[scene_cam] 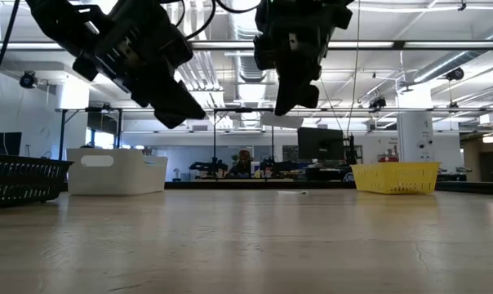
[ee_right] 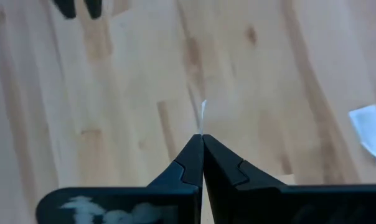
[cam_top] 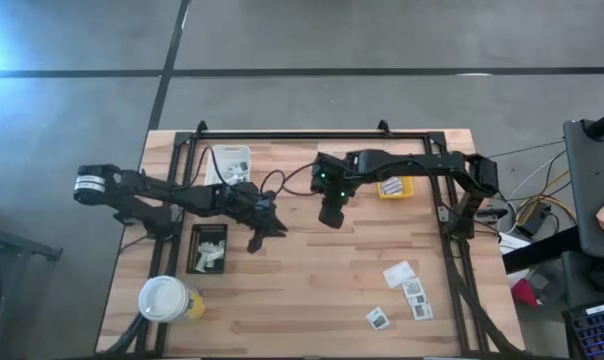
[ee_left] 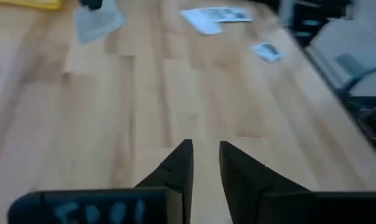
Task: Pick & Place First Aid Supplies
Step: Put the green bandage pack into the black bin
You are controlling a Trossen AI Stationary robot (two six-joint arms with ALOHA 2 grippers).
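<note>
Pale wooden tabletop (cam_top: 312,280) carries flat white packets (cam_top: 410,289) near its right front corner. Left gripper (ee_left: 205,163) hovers mid-table, fingers slightly parted, empty. Right gripper (ee_right: 202,152), fingers closed, pinches a thin white sliver (ee_right: 203,115).

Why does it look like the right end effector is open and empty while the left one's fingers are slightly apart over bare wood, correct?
Not quite. The right end effector is shut, pinching a thin white packet edge-on at its fingertips, as the right wrist view shows. The rest holds: the left end effector has its fingers slightly apart over the bare table.
</note>
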